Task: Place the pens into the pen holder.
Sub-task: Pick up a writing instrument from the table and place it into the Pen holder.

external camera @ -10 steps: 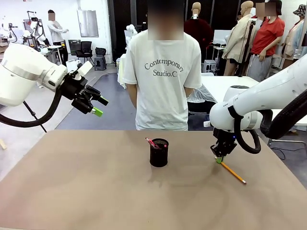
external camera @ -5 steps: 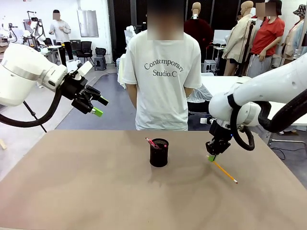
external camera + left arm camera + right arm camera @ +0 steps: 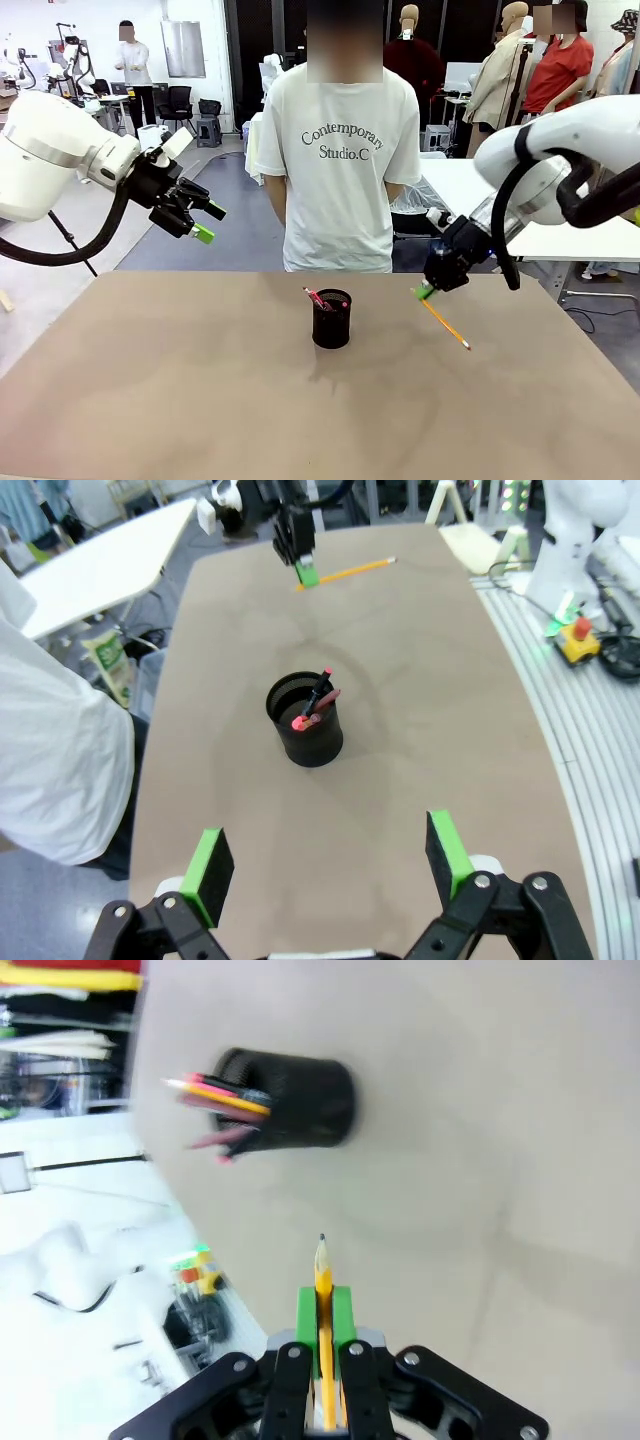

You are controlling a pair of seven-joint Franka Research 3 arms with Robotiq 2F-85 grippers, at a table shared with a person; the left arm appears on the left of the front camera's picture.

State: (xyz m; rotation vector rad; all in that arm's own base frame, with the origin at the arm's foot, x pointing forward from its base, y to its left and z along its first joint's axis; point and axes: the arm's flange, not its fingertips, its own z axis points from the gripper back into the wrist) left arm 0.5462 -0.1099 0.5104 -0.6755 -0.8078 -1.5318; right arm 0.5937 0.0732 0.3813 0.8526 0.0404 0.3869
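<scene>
Our right claw [image 3: 424, 291] is clenched on the yellow pencil [image 3: 446, 327], gripping one end so the rest slants down toward the near right, clear of the counter [image 3: 200, 400] — lifted, we judge, to carry it left to the pen holder [image 3: 332, 318]. The holder stands mid-counter with several pens [image 3: 314, 699] already leaning inside. Our left claw [image 3: 203, 223] hangs released at the far left — out of the way, we reckon.
</scene>
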